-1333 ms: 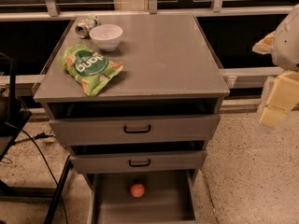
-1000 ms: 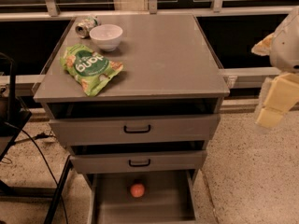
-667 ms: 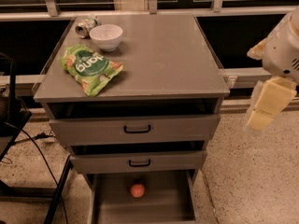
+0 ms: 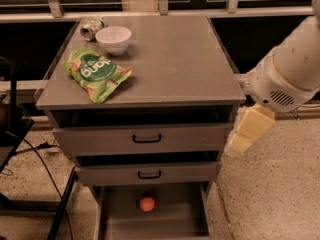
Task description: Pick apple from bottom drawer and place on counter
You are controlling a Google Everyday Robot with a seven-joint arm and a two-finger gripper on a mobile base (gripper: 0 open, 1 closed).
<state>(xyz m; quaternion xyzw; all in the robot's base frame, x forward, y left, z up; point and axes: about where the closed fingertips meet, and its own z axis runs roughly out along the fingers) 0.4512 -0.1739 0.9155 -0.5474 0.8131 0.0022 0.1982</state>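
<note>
One apple [image 4: 147, 203] is sitting on the flat floor of the bottom drawer [image 4: 185, 220], which is standing pulled out at the foot of the cabinet. The fruit is resting toward the drawer's back, roughly on its centre line and apart from both side walls, just in front of the lower drawer front [image 4: 148, 174].

The gripper [image 4: 247, 131] is hanging in the air just off the cabinet's right side, about level with the upper drawer front [image 4: 145, 139]. The apple is therefore lying below it and inward toward the cabinet's middle, well apart. Being round, the apple is offering no long axis to line up with.

The arm is slanting down from the upper right of the view. Its pale wrist housing [image 4: 280, 81] is sitting beside the right edge of the surface [image 4: 180, 59], and the gripper is pointing down and slightly toward the cabinet. It is spread wide open, and it is holding nothing that shows.

The coming move is probably calling for a descent and a sideways shift into the drawer, passing in front of the drawer fronts.
</note>
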